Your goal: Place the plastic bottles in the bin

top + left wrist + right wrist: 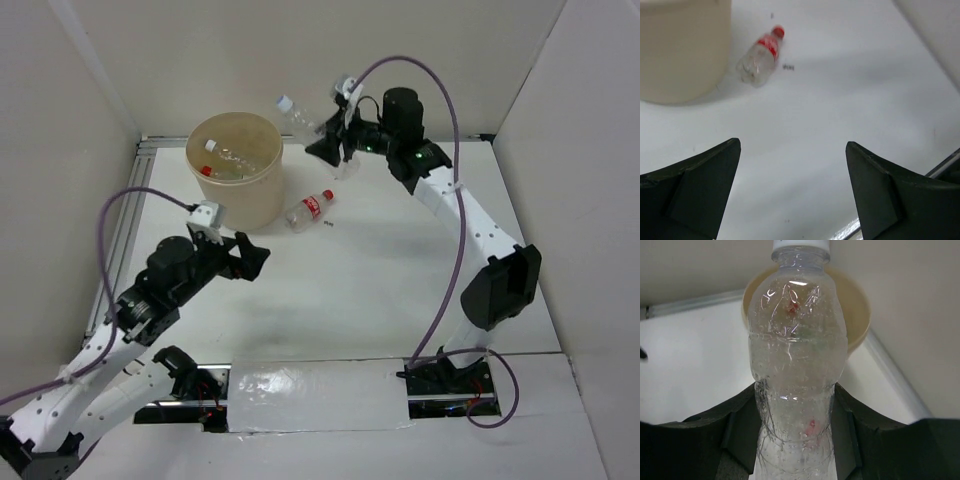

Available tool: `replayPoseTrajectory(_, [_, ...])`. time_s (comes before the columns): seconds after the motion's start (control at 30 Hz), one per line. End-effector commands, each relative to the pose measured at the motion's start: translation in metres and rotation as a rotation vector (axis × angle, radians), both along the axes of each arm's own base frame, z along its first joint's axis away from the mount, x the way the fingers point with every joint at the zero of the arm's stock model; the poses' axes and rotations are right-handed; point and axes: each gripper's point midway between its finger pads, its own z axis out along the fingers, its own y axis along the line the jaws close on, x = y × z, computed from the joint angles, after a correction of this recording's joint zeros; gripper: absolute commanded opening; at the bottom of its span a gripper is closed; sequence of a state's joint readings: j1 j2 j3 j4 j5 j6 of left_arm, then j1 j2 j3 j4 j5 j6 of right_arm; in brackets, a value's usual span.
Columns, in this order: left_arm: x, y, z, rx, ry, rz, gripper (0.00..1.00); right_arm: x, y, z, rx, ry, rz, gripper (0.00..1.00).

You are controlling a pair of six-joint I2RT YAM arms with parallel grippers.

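Right gripper (328, 138) clamped on clear white-capped bottle (297, 113), held in the air just right of the bin (243, 208) rim, cap toward the bin. Left gripper (256, 256) fingers wide apart, nothing between them, high over table (360, 290) on the bin's near side. Red-label bottle (309, 209) lying on its side on table, just beside bin's right wall. Red-capped clear bottle (228, 155) lying inside bin

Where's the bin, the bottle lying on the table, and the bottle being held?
bin (245, 205), top view, on its outer wall.
lying bottle (760, 56), left wrist view, on its middle.
held bottle (797, 375), right wrist view, on its clear body.
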State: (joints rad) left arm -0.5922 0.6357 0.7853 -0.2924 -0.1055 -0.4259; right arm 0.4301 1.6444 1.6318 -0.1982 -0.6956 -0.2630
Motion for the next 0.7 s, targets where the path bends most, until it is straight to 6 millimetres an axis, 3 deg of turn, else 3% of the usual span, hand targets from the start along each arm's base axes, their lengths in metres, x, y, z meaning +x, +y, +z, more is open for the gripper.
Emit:
replayPoseTrajectory(0.0, [0.0, -0.025, -0.046, 0.045, 0.122, -0.1, 0.99, 0.011, 0.034, 0.071, 0.122, -0.24, 0.136, 0.3])
replayPoseTrajectory(0.03, [0.002, -0.026, -0.052, 0.058, 0.143, -0.099, 0.99, 0.027, 0.05, 0.059, 0.117, -0.239, 0.151, 0.3])
replayPoseTrajectory(0.07, [0.003, -0.029, -0.07, 0.089, 0.185, -0.101, 0.99, 0.023, 0.065, 0.093, 0.153, -0.315, 0.178, 0.31])
replayPoseTrajectory(0.1, [0.002, -0.032, -0.079, 0.105, 0.207, -0.109, 0.99, 0.026, 0.076, 0.1, 0.169, -0.345, 0.201, 0.31])
replayPoseTrajectory(0.13, [0.003, -0.034, -0.081, 0.112, 0.208, -0.11, 0.99, 0.044, 0.094, 0.079, 0.174, -0.31, 0.211, 0.31])
replayPoseTrajectory(0.17, [0.004, -0.035, -0.088, 0.125, 0.228, -0.109, 0.99, 0.037, 0.105, 0.113, 0.22, -0.381, 0.234, 0.31])
replayPoseTrajectory(0.2, [0.003, -0.036, -0.088, 0.131, 0.224, -0.109, 0.99, 0.041, 0.113, 0.117, 0.236, -0.39, 0.235, 0.32])
replayPoseTrajectory(0.23, [0.004, -0.037, -0.092, 0.144, 0.23, -0.1, 0.99, 0.057, 0.132, 0.094, 0.25, -0.352, 0.246, 0.34])
replayPoseTrajectory(0.27, [0.0, -0.04, -0.096, 0.143, 0.242, -0.113, 0.99, 0.052, 0.136, 0.117, 0.297, -0.405, 0.258, 0.37])
replayPoseTrajectory(0.33, [-0.002, -0.041, -0.097, 0.156, 0.242, -0.098, 0.99, 0.061, 0.153, 0.104, 0.345, -0.416, 0.276, 0.41])
replayPoseTrajectory(0.37, [-0.003, -0.042, -0.097, 0.152, 0.244, -0.092, 0.99, 0.052, 0.166, 0.102, 0.367, -0.404, 0.301, 0.48])
replayPoseTrajectory(0.4, [-0.005, -0.042, -0.094, 0.151, 0.231, -0.091, 0.99, 0.054, 0.173, 0.093, 0.369, -0.398, 0.3, 0.52])
replayPoseTrajectory(0.43, [-0.007, -0.045, -0.094, 0.162, 0.222, -0.091, 0.99, 0.058, 0.174, 0.089, 0.375, -0.404, 0.29, 0.61])
replayPoseTrajectory(0.47, [-0.009, -0.045, -0.093, 0.157, 0.224, -0.088, 0.99, 0.056, 0.183, 0.076, 0.369, -0.386, 0.302, 0.79])
replayPoseTrajectory(0.53, [-0.012, -0.048, -0.093, 0.155, 0.224, -0.095, 0.99, 0.057, 0.184, 0.074, 0.379, -0.359, 0.295, 0.94])
replayPoseTrajectory(0.63, [-0.016, -0.049, -0.103, 0.179, 0.245, -0.094, 0.99, 0.057, 0.184, 0.074, 0.382, -0.35, 0.296, 1.0])
replayPoseTrajectory(0.67, [-0.016, -0.048, -0.102, 0.174, 0.247, -0.082, 0.99, 0.051, 0.179, 0.089, 0.393, -0.371, 0.297, 1.0])
